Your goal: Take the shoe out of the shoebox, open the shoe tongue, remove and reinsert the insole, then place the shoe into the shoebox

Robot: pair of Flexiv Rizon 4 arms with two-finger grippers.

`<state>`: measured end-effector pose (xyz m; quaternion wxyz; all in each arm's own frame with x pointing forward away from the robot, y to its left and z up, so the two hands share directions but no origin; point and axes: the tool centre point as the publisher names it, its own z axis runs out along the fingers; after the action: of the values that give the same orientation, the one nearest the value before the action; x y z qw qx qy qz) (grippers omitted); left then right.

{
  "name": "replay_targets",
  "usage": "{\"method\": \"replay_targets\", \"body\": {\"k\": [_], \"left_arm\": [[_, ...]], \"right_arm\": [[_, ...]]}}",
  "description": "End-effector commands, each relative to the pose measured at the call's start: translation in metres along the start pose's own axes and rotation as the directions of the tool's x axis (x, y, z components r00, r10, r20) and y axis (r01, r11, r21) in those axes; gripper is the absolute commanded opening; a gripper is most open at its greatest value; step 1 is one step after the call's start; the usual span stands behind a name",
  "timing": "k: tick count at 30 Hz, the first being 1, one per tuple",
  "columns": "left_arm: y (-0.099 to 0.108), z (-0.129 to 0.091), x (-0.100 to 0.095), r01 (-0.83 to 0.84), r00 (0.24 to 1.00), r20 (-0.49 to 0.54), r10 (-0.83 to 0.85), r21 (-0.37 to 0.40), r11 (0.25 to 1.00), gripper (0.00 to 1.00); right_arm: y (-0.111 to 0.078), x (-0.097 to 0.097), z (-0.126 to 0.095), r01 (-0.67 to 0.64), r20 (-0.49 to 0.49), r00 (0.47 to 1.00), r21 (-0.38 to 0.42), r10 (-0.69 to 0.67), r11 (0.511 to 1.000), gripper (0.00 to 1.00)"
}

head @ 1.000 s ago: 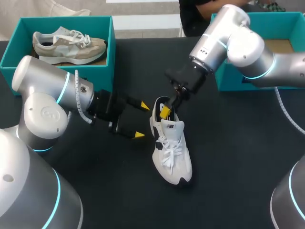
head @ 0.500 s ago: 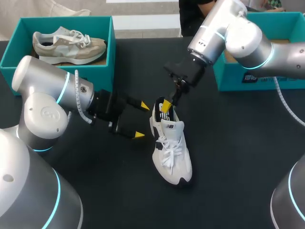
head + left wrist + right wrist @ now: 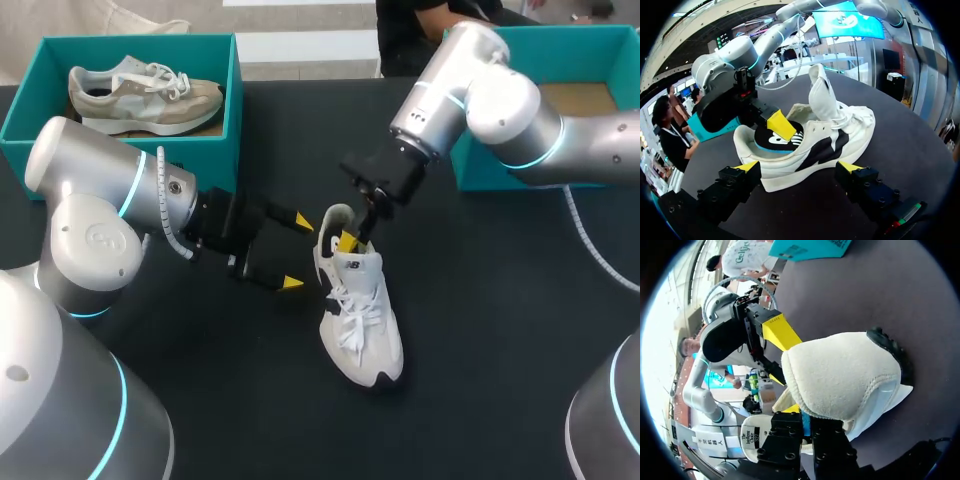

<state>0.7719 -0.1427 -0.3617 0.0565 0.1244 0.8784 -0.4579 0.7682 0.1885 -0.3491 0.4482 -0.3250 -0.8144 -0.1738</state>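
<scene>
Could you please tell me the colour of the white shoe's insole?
The insole is black, seen best in the left wrist view.

Black table fills the frame; at its upper left, a teal box holds a beige-and-grey sneaker, toe pointing right.

Count log, single moment.

Shoes: 2. One white shoe on the surface, one beige shoe in a box.

Boxes: 2, both teal: left box, right box.

Arms: 2: left arm, right arm.

Grippers: 2: left gripper, right gripper. The left gripper has 2 fingers, yellow-tipped.

Insole: 1 seen, dark, inside the white shoe. The beige shoe's interior is too dim to count; possibly a second there.

Surface: 1, black.
</scene>
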Motion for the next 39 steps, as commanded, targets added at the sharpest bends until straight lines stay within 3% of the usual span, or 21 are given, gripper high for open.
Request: {"method": "replay_targets", "body": {"k": [1,4,7,20,28,31,35,37,38,39], "left_arm": [[0.0,0.0,0.0,0.0,1.0,-0.002,0.0,-0.001,1.0,1.0],[0.0,0.0,0.0,0.0,1.0,-0.002,0.0,-0.001,1.0,1.0],[0.0,0.0,0.0,0.0,1.0,-0.002,0.0,-0.001,1.0,1.0],[0.0,0.0,0.0,0.0,1.0,-0.002,0.0,-0.001,1.0,1.0],[0.0,0.0,0.0,0.0,1.0,-0.002,0.0,-0.001,1.0,1.0],[0.0,0.0,0.0,0.0,1.0,-0.002,0.0,-0.001,1.0,1.0],[0.0,0.0,0.0,0.0,1.0,-0.002,0.0,-0.001,1.0,1.0],[0.0,0.0,0.0,0.0,1.0,-0.002,0.0,-0.001,1.0,1.0],[0.0,0.0,0.0,0.0,1.0,-0.002,0.0,-0.001,1.0,1.0],[0.0,0.0,0.0,0.0,1.0,-0.002,0.0,-0.001,1.0,1.0]], "right_arm": [[0.0,0.007,-0.004,0.002,0.027,1.0,-0.004,-0.002,1.0,0.17],[0.003,0.011,-0.009,0.008,0.046,0.999,0.006,-0.008,1.0,0.29],[0.005,0.021,-0.017,0.018,0.077,0.997,0.011,-0.019,1.0,0.34],[0.021,0.051,-0.061,0.07,0.19,0.979,0.008,-0.07,0.998,0.46],[-0.006,0.073,-0.089,0.049,0.241,0.97,-0.134,-0.016,0.99,0.46],[-0.011,0.084,-0.101,0.026,0.255,0.967,-0.156,0.015,0.987,0.43],[-0.011,0.087,-0.101,-0.011,0.234,0.971,-0.167,0.051,0.986,0.36],[-0.012,0.083,-0.094,-0.017,0.227,0.972,-0.193,0.061,0.981,0.2],[-0.013,0.082,-0.091,-0.024,0.226,0.971,-0.205,0.071,0.978,0.0],[-0.014,0.081,-0.088,-0.035,0.221,0.972,-0.216,0.084,0.976,0.0]]}}
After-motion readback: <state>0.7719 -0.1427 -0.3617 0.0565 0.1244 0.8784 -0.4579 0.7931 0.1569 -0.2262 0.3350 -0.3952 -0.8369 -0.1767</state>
